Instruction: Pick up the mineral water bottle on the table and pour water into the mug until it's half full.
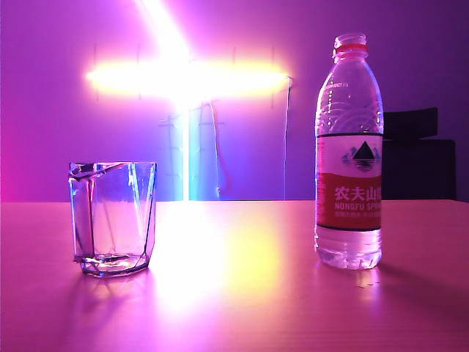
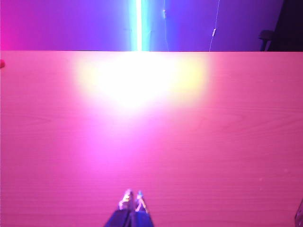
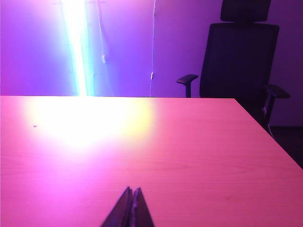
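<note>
On the tabletop [image 1: 234, 308], as the exterior view shows it, the bottle [image 1: 349, 154] stands upright at the right and the mug [image 1: 113, 218] at the left, well apart, with bare surface between them. The bottle's cap looks off, its neck open above the red ring; the mug appears empty. No arm shows in this view, so nothing is yet picked up: the task is judged to be at its start, with the reach for the bottle the step in hand.

From the left wrist view, the left gripper [image 2: 132, 201] hovers over bare tabletop, its fingertips pressed together, holding nothing.

From the right wrist view, the right gripper [image 3: 131, 201] is likewise clenched and empty above the tabletop; an office chair [image 3: 239, 56] stands beyond the far edge, clear of the work. Next, a gripper must part its jaws and close around the bottle's body. Nothing stands in the way.
</note>
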`<action>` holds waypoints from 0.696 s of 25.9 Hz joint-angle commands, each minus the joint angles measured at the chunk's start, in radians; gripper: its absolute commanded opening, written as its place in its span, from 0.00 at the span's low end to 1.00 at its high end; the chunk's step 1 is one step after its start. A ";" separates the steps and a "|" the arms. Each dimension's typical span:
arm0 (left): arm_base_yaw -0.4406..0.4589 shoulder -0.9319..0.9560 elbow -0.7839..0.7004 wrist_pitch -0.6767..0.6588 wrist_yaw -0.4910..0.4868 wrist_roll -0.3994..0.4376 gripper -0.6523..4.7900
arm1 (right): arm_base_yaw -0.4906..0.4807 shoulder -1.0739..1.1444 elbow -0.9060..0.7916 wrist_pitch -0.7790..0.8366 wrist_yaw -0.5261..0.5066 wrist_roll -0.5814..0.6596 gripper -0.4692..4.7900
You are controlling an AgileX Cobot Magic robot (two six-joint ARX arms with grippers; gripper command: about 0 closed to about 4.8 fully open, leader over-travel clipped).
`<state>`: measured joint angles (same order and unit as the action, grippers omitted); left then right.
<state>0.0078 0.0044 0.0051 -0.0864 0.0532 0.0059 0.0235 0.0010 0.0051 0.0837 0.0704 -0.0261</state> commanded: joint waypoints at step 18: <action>-0.376 0.050 0.004 0.014 -0.031 -0.003 0.12 | 0.034 0.003 -0.001 0.091 -0.370 0.431 0.12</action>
<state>-0.3218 0.0444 0.0051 -0.0875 0.0185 0.0059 0.0441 0.0017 0.0051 0.1520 -0.2565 0.3874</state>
